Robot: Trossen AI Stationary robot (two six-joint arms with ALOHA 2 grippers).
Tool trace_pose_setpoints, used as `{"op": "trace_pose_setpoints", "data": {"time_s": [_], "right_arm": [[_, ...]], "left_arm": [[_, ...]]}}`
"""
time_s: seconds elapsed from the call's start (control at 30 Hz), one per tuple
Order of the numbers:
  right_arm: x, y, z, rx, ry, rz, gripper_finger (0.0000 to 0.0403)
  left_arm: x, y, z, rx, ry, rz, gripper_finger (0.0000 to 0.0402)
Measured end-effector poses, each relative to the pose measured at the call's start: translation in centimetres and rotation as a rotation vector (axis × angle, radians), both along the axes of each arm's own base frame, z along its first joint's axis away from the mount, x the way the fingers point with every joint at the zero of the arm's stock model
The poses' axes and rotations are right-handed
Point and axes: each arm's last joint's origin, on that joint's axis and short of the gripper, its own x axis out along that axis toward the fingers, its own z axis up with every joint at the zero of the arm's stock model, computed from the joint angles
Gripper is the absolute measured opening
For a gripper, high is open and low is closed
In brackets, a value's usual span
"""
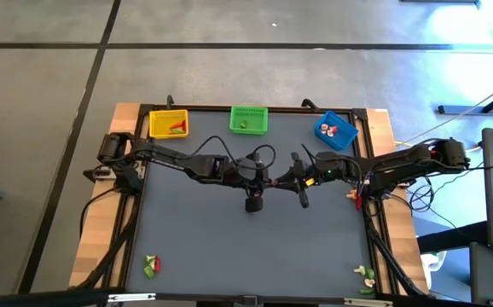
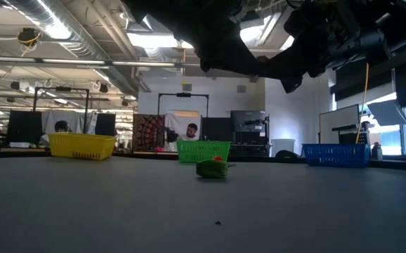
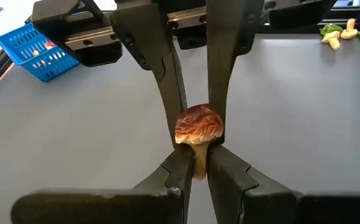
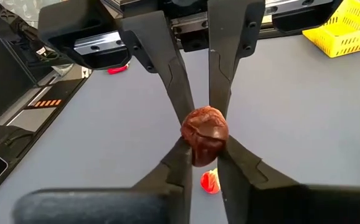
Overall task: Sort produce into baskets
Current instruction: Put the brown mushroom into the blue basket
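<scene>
A toy mushroom with a brown cap (image 3: pixel 198 124) and a pale cream stem is held above the middle of the table, between both grippers. My left gripper (image 1: pixel 263 181) (image 3: pixel 195 158) comes from the table's left and is shut on it. My right gripper (image 1: pixel 287 181) (image 4: pixel 202 157) comes from the right and is shut on it too. The yellow basket (image 1: pixel 168 124), the green basket (image 1: pixel 248 120) and the blue basket (image 1: pixel 336 130) stand along the far edge, the green one with one piece in it, the others with a few. My left gripper pinches the mushroom's cream stem (image 3: pixel 198 170) between its two fingers. The fingers come about level from the table's left. The mushroom is clear of the table, its cap toward the other gripper. My right gripper pinches the brown cap (image 4: pixel 203 134) between its two fingers (image 4: pixel 236 155), one on either side. The fingers come about level from the table's right, facing my left gripper's fingers. The stem is hidden behind the cap in the right wrist view.
Loose pieces lie at the near left corner (image 1: pixel 150 266), the near right corner (image 1: pixel 366 275) and the right edge (image 1: pixel 355 198). A small red piece (image 4: pixel 210 180) lies on the table below the grippers. A green piece (image 2: pixel 213 169) shows in the low view.
</scene>
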Motion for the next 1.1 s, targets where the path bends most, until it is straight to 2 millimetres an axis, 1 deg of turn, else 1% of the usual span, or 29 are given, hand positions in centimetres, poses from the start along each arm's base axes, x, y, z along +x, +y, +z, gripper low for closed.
{"op": "trace_pose_setpoints", "data": {"time_s": [0.1, 0.27, 0.5, 0.77, 0.87, 0.97, 1.1], "right_arm": [[0.0, 0.0, 0.0, -0.010, -0.003, 0.004, 0.0040], [0.0, 0.0, 0.0, -0.018, -0.005, -0.006, 0.0044], [0.0, 0.0, 0.0, -0.050, -0.010, -0.013, 0.0043], [0.0, -0.1, 0.0, -0.053, -0.007, -0.021, 0.0044], [0.0, -0.2, 0.0, -0.085, -0.006, -0.038, 0.0044], [-0.1, -0.3, 0.2, -0.151, -0.012, -0.084, 0.0044], [-0.1, -0.6, 1.2, -0.240, 0.038, -0.140, 0.0044]], "left_arm": [[0.0, 0.0, 0.0, -0.005, 0.001, 0.004, 0.0043], [0.0, 0.1, 0.0, -0.031, 0.004, 0.008, 0.0043], [0.0, -0.2, 0.0, 0.010, 0.011, -0.082, 0.0043], [0.0, 0.2, 0.0, -0.043, 0.005, -0.052, 0.0047], [-0.1, 0.4, 0.0, -0.056, 0.011, -0.044, 0.0072], [-0.1, 0.6, 0.1, -0.057, 0.010, -0.033, 0.0110], [-0.2, 0.8, 0.4, -0.054, 0.003, -0.018, 0.0156]]}}
